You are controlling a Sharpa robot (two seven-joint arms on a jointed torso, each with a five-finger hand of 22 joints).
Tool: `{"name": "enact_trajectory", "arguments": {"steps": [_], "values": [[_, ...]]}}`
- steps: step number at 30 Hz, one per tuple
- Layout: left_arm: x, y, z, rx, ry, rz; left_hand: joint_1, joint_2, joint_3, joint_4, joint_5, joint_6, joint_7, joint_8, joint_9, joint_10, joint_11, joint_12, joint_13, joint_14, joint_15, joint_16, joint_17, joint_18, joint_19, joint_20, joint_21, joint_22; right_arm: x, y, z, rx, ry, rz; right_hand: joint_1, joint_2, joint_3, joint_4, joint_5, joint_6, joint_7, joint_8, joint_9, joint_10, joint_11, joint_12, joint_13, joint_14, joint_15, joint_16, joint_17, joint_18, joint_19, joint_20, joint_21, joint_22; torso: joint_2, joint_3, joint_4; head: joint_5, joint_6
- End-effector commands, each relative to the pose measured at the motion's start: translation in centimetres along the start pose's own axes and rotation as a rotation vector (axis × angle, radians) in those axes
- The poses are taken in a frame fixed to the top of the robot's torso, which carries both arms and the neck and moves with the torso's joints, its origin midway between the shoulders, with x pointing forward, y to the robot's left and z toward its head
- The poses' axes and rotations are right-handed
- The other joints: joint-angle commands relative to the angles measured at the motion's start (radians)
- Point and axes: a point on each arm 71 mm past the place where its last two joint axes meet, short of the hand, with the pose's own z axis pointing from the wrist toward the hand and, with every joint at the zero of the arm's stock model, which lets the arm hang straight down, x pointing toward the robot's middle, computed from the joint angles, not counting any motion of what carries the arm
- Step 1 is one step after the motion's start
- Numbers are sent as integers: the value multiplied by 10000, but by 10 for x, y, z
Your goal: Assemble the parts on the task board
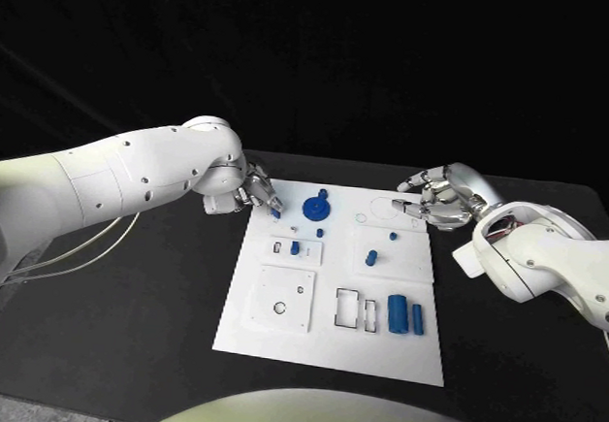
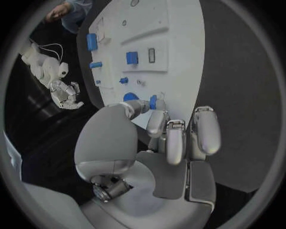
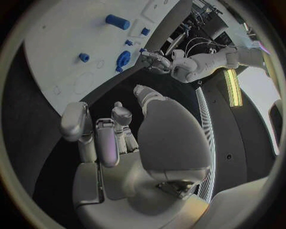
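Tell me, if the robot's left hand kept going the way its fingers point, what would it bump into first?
Probably the task board. The left hand pinches a small blue piece, pointing almost straight down at the board's far left corner. Depth is hard to judge.

no legible txt, no labels, no brand marks, no nos. on task board (image 1: 326, 344) or parts

Task board (image 1: 326, 341): white, smooth, matt, looks like hard plastic. Parts (image 1: 407, 314): blue, smooth plastic, slight sheen. Table (image 1: 128, 335): black, matt, fine dull surface. Left hand (image 1: 254, 190) and right hand (image 1: 438, 197): silver metal look, glossy, bright reflections. Arm shells (image 1: 111, 173): white plastic, smooth, soft gloss.
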Motion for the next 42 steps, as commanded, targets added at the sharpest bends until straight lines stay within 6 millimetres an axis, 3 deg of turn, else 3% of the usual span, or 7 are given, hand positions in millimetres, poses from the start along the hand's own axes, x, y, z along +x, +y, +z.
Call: {"name": "enact_trajectory", "arguments": {"steps": [1,8,13,18,36,42], "values": [[4,-2,-4,343,156,-739,-157,19,1485,-1450,114,57,-38,58,1040,68,7,86,30,1056,-91,36,2633,-98,39,-57,-14,1464,1,0,0,-38,80,-95,-109,-11,1,0,34,-88,-5,46,5,-35,14,42,9,238,-31,-56,118,86,7,8,-37,499,-10,5,17,9,4],[11,4,-17,635,128,-1099,-372,-26,1619,-1692,453,141,-50,127,1125,134,-5,163,83,1056,-104,36,2633,-98,49,-70,-16,1490,0,-1,-1,-4,71,-99,-114,-11,5,-3,53,-88,-7,64,6,-40,13,41,0,236,-32,-61,112,87,6,7,-44,497,-13,-1,1,36,20],[19,8,-27,849,-47,-1090,-563,-92,1703,-1912,873,268,-74,162,1165,211,-29,250,147,1056,-122,36,2633,-111,96,-84,40,1547,0,-1,-1,19,67,-92,-114,-11,5,-3,53,-88,-7,64,6,-40,13,41,0,236,-32,-61,112,87,6,7,-44,497,-5,-10,16,42,26],[30,11,-33,994,-271,-816,-606,-113,1724,-1978,1009,314,-83,167,1171,247,-39,302,190,1056,-129,36,2633,-122,127,-88,82,1576,0,-1,-1,29,78,-78,-114,-11,5,-3,53,-88,-7,64,6,-40,13,41,0,236,-32,-61,112,87,6,7,-44,497,2,-19,10,57,32],[58,11,-42,1459,-1338,879,-604,-122,1743,-2025,970,354,-95,167,1167,287,-51,355,232,1056,-134,36,2633,-131,152,-89,119,1599,3,-3,-3,70,145,-33,-114,-11,5,-3,53,-88,-7,64,6,-40,13,41,0,236,-32,-61,112,87,6,7,-44,497,27,-21,-7,119,-33],[63,11,-41,1412,-1327,1074,-631,-108,1799,-2049,779,389,-100,133,1143,313,-57,351,221,1056,-140,36,2633,-132,162,-92,125,1614,3,-4,-3,92,161,-20,-114,-11,5,-3,53,-88,-7,64,6,-40,13,41,0,236,-32,-61,112,87,6,7,-44,497,36,-19,-13,114,-42]]}}
